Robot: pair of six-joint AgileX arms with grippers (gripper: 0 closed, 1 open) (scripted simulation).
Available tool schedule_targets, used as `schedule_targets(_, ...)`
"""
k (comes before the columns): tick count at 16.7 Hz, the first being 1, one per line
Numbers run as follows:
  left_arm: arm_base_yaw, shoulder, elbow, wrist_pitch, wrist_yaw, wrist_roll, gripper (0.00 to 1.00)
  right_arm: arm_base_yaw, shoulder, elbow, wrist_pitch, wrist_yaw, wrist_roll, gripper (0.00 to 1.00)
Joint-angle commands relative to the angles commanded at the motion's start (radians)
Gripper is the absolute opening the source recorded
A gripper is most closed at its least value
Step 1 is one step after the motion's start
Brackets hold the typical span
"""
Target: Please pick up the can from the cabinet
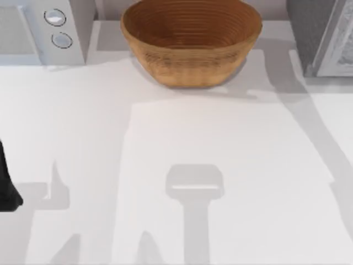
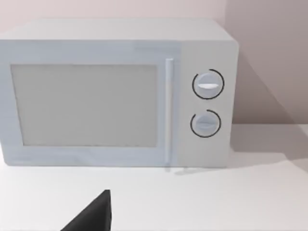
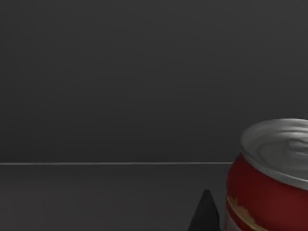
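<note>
Leftmost, the left arm (image 1: 6, 185) is parked at the table (image 1: 231, 165) edge, facing the microwave (image 2: 115, 94); its grip cannot be told. Rightward, past the basket (image 1: 190, 41), the cabinet (image 1: 322, 36) is seen closed off from above, whereas the can (image 3: 269, 178) is revealed upright inside by the right wrist view. Nothing is held yet; whether the right gripper is spread cannot be told. With the can off-centre beside one fingertip (image 3: 206, 214), it could be nudged over.
</note>
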Motion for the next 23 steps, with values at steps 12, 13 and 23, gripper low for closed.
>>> schedule_targets(12,0.000,0.000,0.000,0.000,0.000,0.000,1.00,0.164,-0.183,0.000,-0.183,0.167,-0.002,0.00)
schedule_targets(13,0.000,0.000,0.000,0.000,0.000,0.000,1.00,0.202,-0.228,-0.001,-0.226,0.203,-0.002,0.00)
schedule_targets(23,0.000,0.000,0.000,0.000,0.000,0.000,1.00,0.342,-0.382,-0.006,-0.377,0.336,0.000,0.00)
